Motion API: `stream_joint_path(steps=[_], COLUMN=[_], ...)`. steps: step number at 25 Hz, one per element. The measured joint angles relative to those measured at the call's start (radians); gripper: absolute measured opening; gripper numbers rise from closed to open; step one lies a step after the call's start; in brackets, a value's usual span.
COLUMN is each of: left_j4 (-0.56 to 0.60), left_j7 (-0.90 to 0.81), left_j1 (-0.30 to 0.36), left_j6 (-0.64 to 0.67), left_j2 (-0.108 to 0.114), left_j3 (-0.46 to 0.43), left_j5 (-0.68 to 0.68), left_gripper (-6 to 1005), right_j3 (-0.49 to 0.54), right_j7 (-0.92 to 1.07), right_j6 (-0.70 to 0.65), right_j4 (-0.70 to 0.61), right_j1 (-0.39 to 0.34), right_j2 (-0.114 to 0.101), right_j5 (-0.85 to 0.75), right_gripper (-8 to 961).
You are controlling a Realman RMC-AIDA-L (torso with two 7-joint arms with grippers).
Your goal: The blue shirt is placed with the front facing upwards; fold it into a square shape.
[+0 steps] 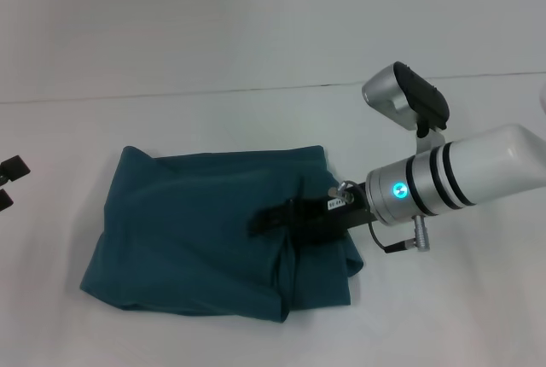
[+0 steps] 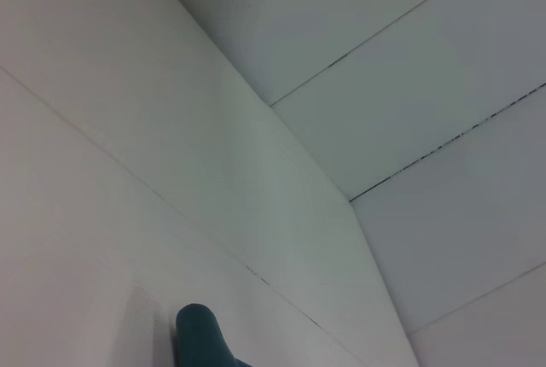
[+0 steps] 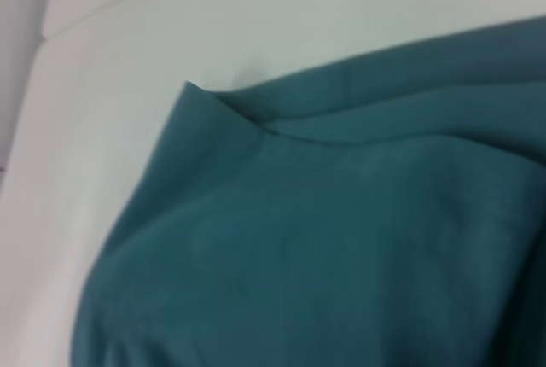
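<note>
I see the blue shirt (image 1: 196, 222) folded, long axis across the table (image 1: 256, 43). Right gripper (image 1: 275, 218) lies on it, fingers open; left gripper (image 1: 10, 181) unclear.

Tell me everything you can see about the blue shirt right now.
The blue shirt is plain dark teal, soft cotton-looking cloth, already folded into a rough, rumpled rectangle with layered edges and a bulging corner nearest the robot's left. No print or collar shows; only plain fabric faces up. It lies flat on the white table, in the middle of the head view. The right tool reaches over its right part, dark fingers low on the cloth. The left tool sits apart at the table's left edge.
</note>
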Motion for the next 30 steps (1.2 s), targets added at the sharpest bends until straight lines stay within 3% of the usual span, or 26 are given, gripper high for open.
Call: stream_joint_path(steps=[30], left_j4=[-0.029], left_j7=[0.007], left_j1=[-0.01], left_j6=[-0.018], left_j2=[0.004], left_j3=[0.0], left_j5=[0.0], left_gripper=[948], right_j3=[-0.069], right_j7=[-0.03], right_j6=[0.044], right_j4=[0.024], right_j1=[0.02], right_j2=[0.001], right_j5=[0.087], right_gripper=[867])
